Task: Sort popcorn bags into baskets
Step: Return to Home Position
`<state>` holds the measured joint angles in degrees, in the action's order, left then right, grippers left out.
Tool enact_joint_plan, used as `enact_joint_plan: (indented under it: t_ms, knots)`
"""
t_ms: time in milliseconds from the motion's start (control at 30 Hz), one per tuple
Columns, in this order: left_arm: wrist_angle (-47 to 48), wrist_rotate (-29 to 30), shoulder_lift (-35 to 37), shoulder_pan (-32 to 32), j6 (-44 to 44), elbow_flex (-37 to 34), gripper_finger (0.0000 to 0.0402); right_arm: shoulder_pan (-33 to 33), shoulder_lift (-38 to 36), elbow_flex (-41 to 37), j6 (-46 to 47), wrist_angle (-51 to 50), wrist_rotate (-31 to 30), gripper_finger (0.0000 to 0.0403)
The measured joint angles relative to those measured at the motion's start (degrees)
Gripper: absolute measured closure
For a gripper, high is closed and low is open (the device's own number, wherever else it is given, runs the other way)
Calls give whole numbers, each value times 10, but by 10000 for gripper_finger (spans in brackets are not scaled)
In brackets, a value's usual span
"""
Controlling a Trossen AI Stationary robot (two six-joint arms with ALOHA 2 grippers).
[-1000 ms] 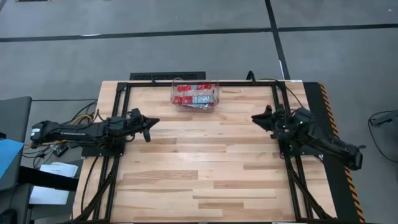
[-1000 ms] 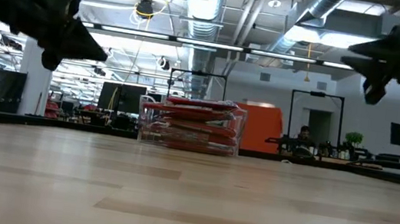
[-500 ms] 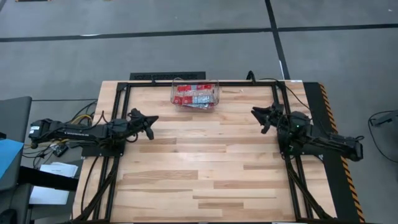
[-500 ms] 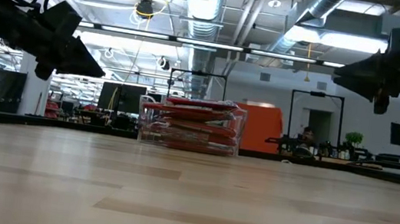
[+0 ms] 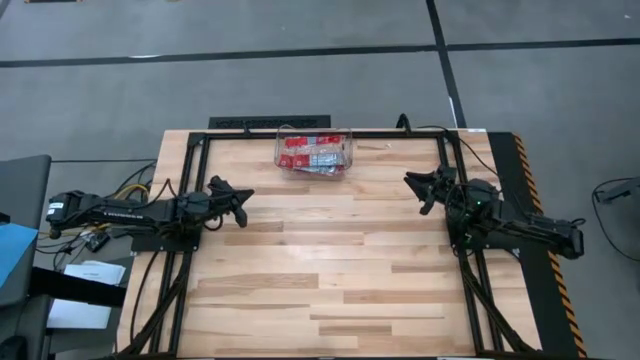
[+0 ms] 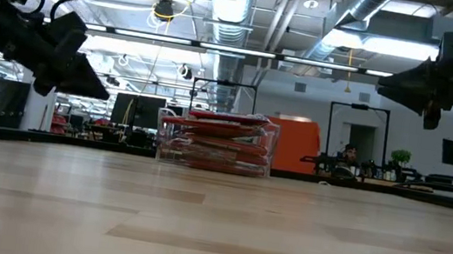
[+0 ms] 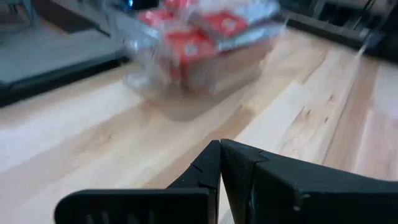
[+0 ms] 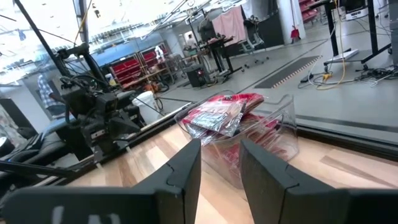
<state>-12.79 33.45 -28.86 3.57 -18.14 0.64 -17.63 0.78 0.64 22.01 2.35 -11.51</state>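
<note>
both arms are pulled back to their own sides of the worktop [image 5: 330, 270], grippers pointing inward and well apart from the task items. the left gripper [image 5: 240, 198] sits at the end of an arm stretched nearly flat along the left edge. the right gripper [image 5: 416, 184] is at the right edge on a more folded arm.

we see the popcorn bags [image 5: 312, 150] all piled in the clear tub [image 5: 351, 160] at the far middle of the worktop, none loose on the wood.

the low view shows both grippers hanging above the surface, left [image 6: 92, 85] and right [image 6: 395, 82]. it also shows the bags [image 6: 222, 129] stacked in layers up to the tub's [image 6: 270, 157] rim. the high view shows the grippers and bags from above.

only the left wrist view settles that the left gripper [image 7: 219, 155] is clenched, fingertips touching, nothing between them. the right wrist view shows the right gripper [image 8: 217, 168] released, a clear gap between its fingers [image 8: 184, 171], with the tub [image 8: 280, 134] and the bags [image 8: 221, 113] ahead.

against half a second ago, the left gripper has sunk a little and drawn back toward its edge in the low view. the right arm hasn't moved. tub and bags haven't shifted.
</note>
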Motion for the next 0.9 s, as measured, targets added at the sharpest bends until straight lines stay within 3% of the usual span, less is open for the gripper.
enact_joint_plan:
  t_ms: [267,900]
  knots:
    - [85,-1,0,0,0,0,402,0,0,0,0,-1,0,261]
    - [92,-1,0,0,0,2,401,0,0,-1,0,-2,0,261]
